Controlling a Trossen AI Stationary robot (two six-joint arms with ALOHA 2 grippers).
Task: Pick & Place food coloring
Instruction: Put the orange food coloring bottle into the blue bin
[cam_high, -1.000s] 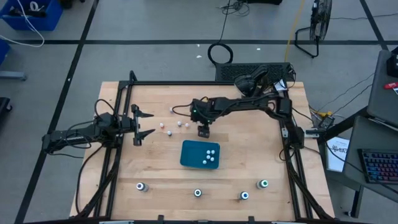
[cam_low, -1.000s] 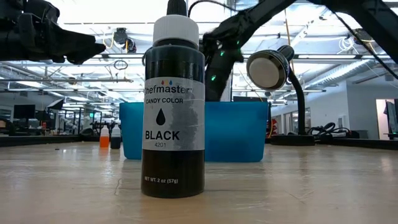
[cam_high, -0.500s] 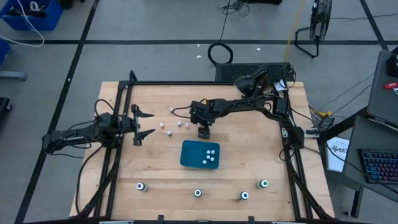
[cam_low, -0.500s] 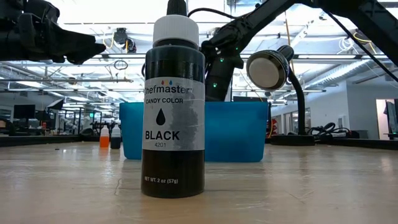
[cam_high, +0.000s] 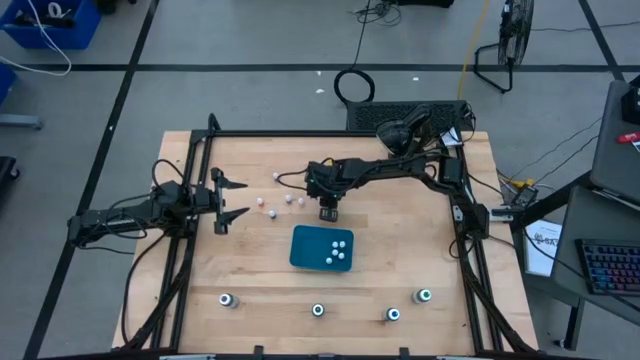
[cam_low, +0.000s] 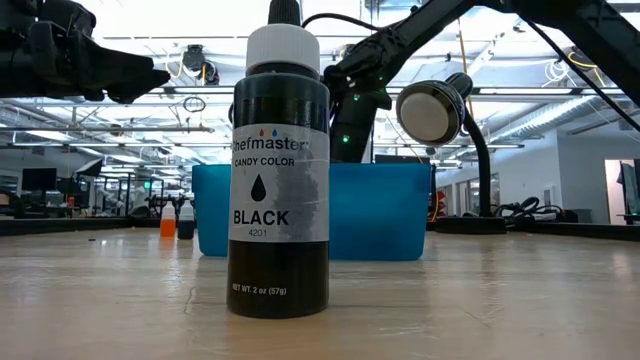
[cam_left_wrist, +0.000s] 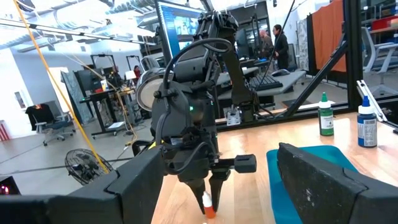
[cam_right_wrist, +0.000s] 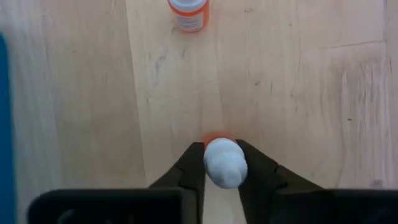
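Several tiny food coloring bottles (cam_high: 271, 213) stand on the wooden table left of centre. One of them, orange with a white cap (cam_right_wrist: 224, 163), stands upright between the fingers of my right gripper (cam_right_wrist: 222, 149), which is shut on it just beyond the teal tray (cam_high: 300, 250). The left wrist view shows the same bottle (cam_left_wrist: 209, 210) under that gripper. Four bigger dark bottles (cam_high: 318, 311) stand along the near edge. My left gripper (cam_high: 232, 200) waits open at the table's left, above the wood. My right gripper pinches the body of the small orange bottle between its two fingers (cam_right_wrist: 193, 167). The fingers come steeply from above, slanting down. The bottle stands upright, its orange body (cam_left_wrist: 210, 213) between the fingertips; I cannot tell whether its base is on the table.
Another small orange bottle (cam_right_wrist: 188, 12) stands close by on the wood. The teal tray holds several small bottles (cam_high: 338, 246). A black bottle (cam_low: 278, 170) stands right before the low camera. Black frame rails (cam_high: 185, 260) run along the table's sides.
My right gripper has shut on the small orange bottle's body while staying over the same spot. The bottle has kept its place.
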